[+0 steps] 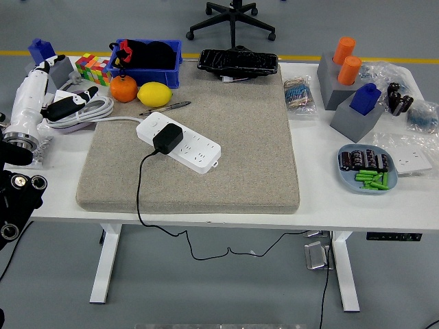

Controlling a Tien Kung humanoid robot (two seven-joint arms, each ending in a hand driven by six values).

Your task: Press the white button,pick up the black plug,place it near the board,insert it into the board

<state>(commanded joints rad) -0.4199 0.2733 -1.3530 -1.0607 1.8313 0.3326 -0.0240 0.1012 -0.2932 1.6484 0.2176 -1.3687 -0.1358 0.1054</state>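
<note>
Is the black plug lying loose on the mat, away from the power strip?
No, the black plug sits on top of the white power strip, apparently inserted.

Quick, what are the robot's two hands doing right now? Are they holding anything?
Left robot hand: open, fingers loosely spread, holding nothing, at the table's left edge.
Right robot hand: not in view.

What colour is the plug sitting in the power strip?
Black. The plug sits in the white power strip, clearest in the head view.
</note>
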